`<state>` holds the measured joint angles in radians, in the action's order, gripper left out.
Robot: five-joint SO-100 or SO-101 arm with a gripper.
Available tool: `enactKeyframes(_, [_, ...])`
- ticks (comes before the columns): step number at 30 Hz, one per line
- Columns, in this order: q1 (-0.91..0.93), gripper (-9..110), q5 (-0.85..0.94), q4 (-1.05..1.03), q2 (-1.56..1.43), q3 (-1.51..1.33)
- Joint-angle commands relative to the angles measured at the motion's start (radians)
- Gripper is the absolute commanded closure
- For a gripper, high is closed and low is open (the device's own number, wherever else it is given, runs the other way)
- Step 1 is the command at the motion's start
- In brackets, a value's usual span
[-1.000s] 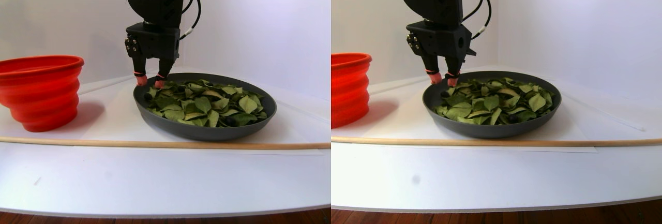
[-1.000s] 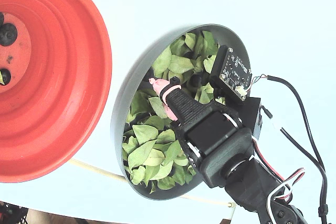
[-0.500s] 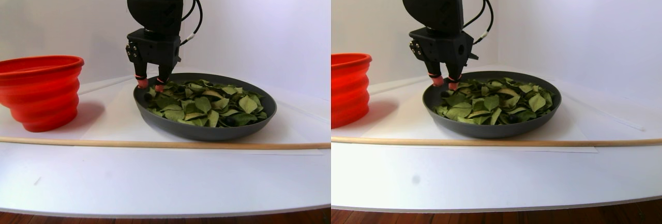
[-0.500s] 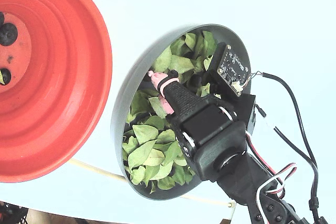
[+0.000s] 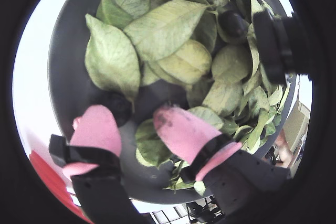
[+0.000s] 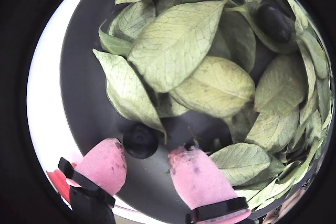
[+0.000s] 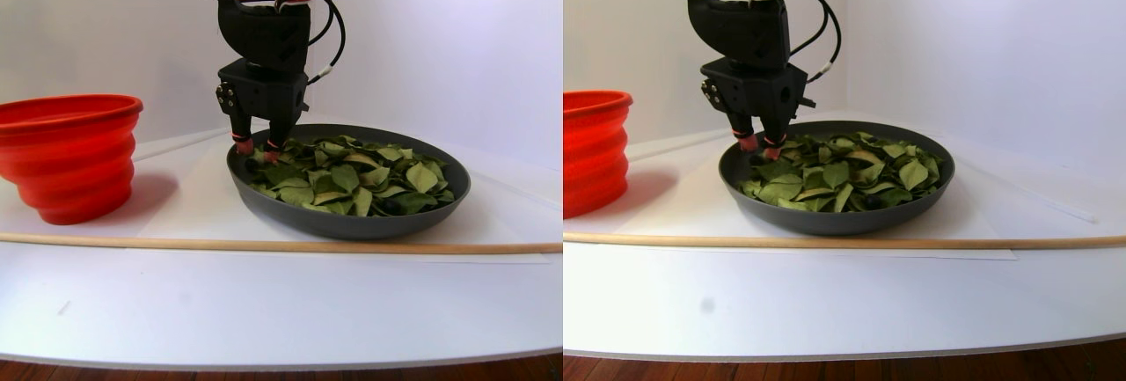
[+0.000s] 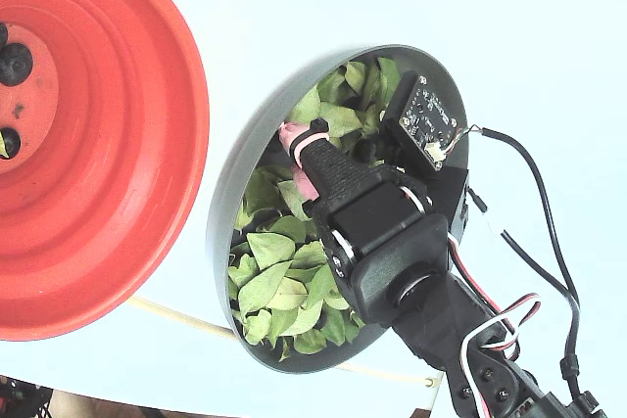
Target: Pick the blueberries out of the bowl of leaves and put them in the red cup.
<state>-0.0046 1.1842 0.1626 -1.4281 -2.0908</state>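
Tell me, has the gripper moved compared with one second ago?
Yes. In the stereo pair view the gripper has come lower, its pink tips now dipping below the bowl rim, among the leaves.

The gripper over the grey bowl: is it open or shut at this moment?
Open. In a wrist view the gripper's pink fingertips stand apart, a blueberry lying loose between them.

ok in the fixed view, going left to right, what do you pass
red cup → bowl rim → gripper over the leaves → arm cables
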Motion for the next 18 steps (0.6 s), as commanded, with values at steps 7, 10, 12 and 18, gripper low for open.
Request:
enactKeyframes(7, [-0.005,86,-0.012,0.026,0.008,0.043])
enactKeyframes(10, [-0.006,87,-0.014,0.028,0.012,0.049])
enactKeyframes(12, [-0.006,87,-0.014,0.029,0.020,0.055])
enactKeyframes(18, [-0.012,86,-0.029,0.051,0.035,0.061])
